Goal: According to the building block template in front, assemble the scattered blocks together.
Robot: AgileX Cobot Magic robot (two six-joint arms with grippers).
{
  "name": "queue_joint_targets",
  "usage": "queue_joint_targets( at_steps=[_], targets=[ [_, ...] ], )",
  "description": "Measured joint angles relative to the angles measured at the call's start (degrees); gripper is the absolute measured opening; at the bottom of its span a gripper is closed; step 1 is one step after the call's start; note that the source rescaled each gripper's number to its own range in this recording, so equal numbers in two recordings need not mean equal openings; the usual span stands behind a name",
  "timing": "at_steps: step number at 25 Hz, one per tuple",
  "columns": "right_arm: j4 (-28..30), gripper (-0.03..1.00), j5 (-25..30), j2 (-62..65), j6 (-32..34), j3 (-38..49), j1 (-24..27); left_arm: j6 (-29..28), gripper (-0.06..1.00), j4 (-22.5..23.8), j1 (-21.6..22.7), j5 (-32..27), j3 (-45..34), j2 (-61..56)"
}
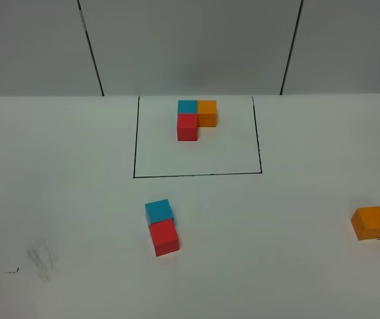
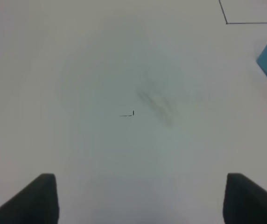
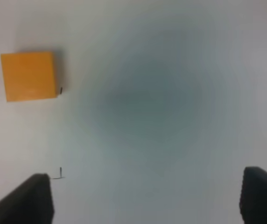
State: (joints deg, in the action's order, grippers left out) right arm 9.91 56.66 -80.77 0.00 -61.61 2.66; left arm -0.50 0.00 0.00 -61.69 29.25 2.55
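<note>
Since both wrist views show only table (image 2: 124,70) between the jaws, the left gripper (image 2: 142,198) and right gripper (image 3: 145,198) are wide open and empty; the red cube (image 1: 165,238) touches the blue cube (image 1: 159,211) behind it; the orange cube (image 1: 369,222) lies well apart, rightward; the template (image 1: 195,116) stands farthest, framed. The cubes look light, rigid, matte; grip opposite flat faces.
</note>
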Motion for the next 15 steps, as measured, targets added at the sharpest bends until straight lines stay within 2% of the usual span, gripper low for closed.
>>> queue_joint_targets(
  at_steps=[5,9,15],
  targets=[
    [-3.7,0.65,-0.9,-3.9,0.0,0.1,0.0,0.0,0.58,0.0,0.0,0.0,0.0,0.0],
    [-6.1,0.65,-4.4,-7.9,0.0,0.2,0.0,0.0,0.58,0.0,0.0,0.0,0.0,0.0],
    [-9.5,0.65,-6.8,-10.6,-2.5,0.2,0.0,0.0,0.58,0.0,0.0,0.0,0.0,0.0]
  ],
)
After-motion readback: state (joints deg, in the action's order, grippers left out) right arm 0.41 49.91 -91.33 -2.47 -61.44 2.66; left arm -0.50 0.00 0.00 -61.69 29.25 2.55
